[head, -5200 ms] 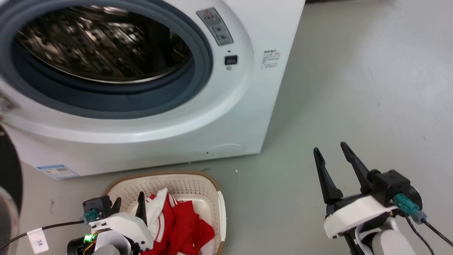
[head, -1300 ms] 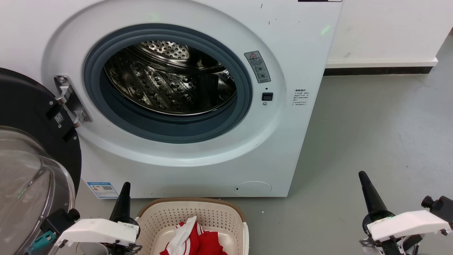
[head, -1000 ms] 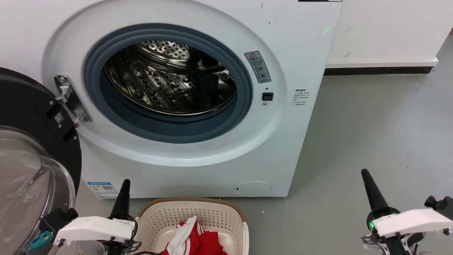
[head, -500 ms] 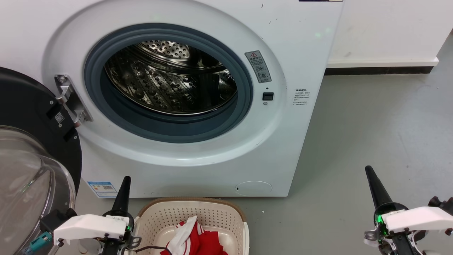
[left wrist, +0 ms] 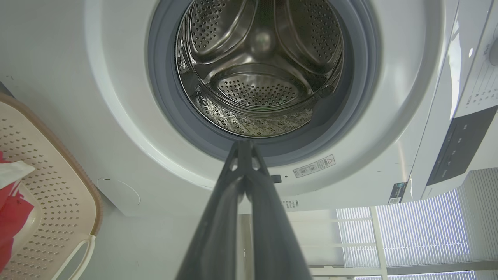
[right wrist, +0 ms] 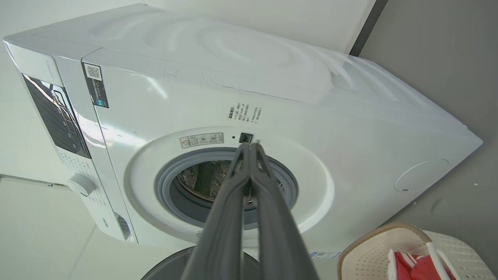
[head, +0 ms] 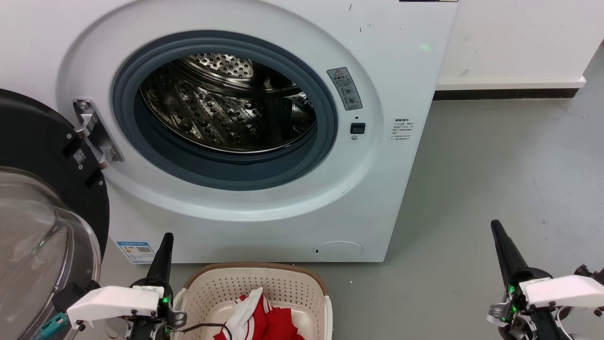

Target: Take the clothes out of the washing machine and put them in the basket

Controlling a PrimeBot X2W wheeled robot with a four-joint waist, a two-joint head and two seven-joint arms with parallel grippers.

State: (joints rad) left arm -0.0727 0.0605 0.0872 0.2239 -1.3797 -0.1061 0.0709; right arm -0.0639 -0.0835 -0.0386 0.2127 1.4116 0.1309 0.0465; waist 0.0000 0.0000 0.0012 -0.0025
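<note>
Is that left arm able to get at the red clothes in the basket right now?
Probably yes. The left pincer sits beside the basket, whose top is open, and nothing lies between it and the clothes. It is shut, so it would have to open first.

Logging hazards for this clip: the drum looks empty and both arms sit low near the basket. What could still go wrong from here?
1. The open door stands right beside the left gripper; a sideways swing could strike it.
2. A thin black cable loops across the basket near the clothes and might snag them.
3. The grey seal hides the front lip of the drum, so a leftover piece could be missed.
</note>
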